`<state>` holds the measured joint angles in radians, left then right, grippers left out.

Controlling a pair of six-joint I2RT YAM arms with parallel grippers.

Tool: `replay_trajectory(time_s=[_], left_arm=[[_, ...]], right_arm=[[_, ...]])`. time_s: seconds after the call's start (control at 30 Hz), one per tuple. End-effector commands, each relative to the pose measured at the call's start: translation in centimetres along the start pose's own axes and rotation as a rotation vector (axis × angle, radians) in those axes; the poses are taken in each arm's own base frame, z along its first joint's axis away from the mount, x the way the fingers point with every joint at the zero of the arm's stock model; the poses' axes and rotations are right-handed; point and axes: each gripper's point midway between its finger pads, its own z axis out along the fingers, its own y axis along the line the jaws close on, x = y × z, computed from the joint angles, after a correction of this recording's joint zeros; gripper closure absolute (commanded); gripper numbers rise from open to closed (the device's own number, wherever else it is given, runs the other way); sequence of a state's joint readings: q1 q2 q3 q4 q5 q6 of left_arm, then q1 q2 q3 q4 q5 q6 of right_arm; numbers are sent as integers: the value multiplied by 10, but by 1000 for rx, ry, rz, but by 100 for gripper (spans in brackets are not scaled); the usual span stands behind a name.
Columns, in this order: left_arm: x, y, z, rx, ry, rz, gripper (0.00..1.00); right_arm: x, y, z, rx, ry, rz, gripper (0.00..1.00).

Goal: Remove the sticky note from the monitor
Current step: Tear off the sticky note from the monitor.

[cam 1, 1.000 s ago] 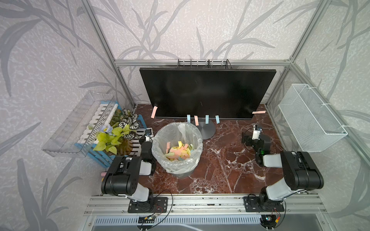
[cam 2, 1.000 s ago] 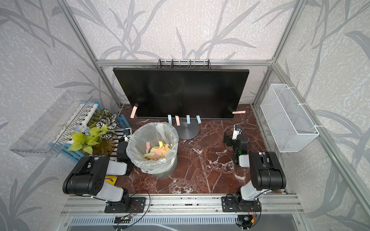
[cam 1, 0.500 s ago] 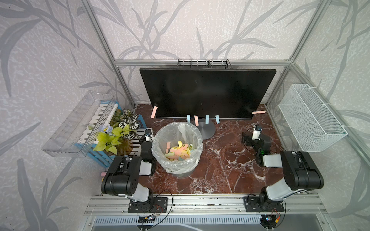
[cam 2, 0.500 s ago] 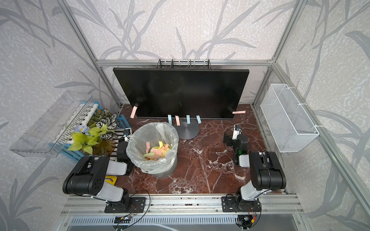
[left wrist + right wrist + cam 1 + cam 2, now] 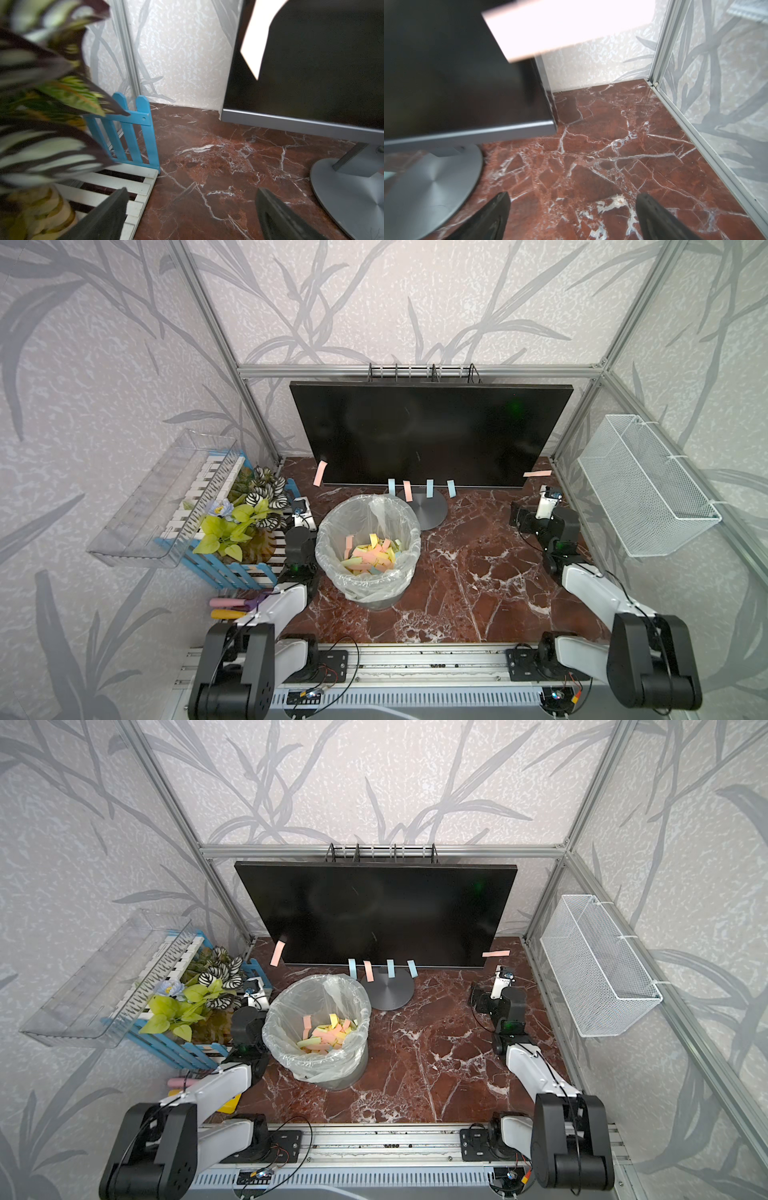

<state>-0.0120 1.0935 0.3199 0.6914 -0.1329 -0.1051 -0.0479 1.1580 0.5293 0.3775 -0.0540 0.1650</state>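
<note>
Just starting: the left claw (image 5: 191, 194) and right claw (image 5: 572, 199) are spread wide, empty. Next, one must pinch a sticky note (image 5: 537, 473) on the monitor (image 5: 428, 431).

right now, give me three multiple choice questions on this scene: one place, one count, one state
1. Where does the bin stand relative to the monitor? A in front, B behind, C on top
2. How many blue notes hang from the monitor's bottom edge? A one, B three, C five
3. The right gripper is: A shut on a note, B open and empty, C shut on the bin

1 A: it stands nearer the camera than the screen.
2 B: three blue strips show in both top views.
3 B: its jaws stand wide apart with nothing between.
</note>
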Motion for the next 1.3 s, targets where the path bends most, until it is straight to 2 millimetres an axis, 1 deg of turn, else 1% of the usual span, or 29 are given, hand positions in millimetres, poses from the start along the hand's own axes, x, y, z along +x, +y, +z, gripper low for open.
replay_trajectory(time_s=[0.0, 0.13, 0.27, 0.4, 0.43, 0.47, 0.53, 0.6, 0.63, 0.73, 0.8, 0.9, 1.03, 1.17, 1.23, 1.27], left_arm=[[27, 19, -18, -99, 123, -117, 0], [23, 27, -37, -146, 136, -224, 0], [4, 29, -55, -146, 115, -287, 0], [3, 38, -72, -199, 157, -318, 0], [5, 43, -75, -231, 173, -320, 0], [11, 50, -80, -282, 207, -321, 0], [21, 66, -90, -387, 274, -304, 0], [27, 72, -95, -441, 329, -272, 0], [25, 76, -100, -475, 333, -283, 0], [12, 76, -105, -478, 318, -301, 0], [-6, 75, -109, -474, 294, -313, 0], [-30, 68, -108, -427, 274, -311, 0], [-64, 46, -102, -304, 248, -333, 0], [-105, 10, -93, -95, 193, -372, 0], [-127, -12, -89, 31, 156, -408, 0], [-135, -23, -87, 92, 145, -427, 0]], right_arm=[[24, 2, -16, -5, 143, 82, 1], [14, 12, -38, -41, 131, 123, 1], [4, 26, -65, -87, 126, 128, 1], [4, 44, -90, -163, 161, 96, 1], [5, 48, -95, -182, 169, 91, 1], [5, 51, -99, -194, 168, 89, 1], [8, 58, -106, -215, 184, 86, 1], [11, 65, -108, -235, 213, 88, 1], [12, 71, -108, -254, 229, 90, 1], [10, 91, -109, -305, 253, 84, 1], [6, 106, -111, -339, 274, 72, 1], [-2, 130, -112, -394, 303, 54, 0], [-12, 159, -113, -457, 337, 37, 2], [-32, 188, -117, -528, 334, 51, 2], [-43, 203, -119, -573, 336, 60, 2], [-46, 211, -119, -592, 343, 64, 3]])
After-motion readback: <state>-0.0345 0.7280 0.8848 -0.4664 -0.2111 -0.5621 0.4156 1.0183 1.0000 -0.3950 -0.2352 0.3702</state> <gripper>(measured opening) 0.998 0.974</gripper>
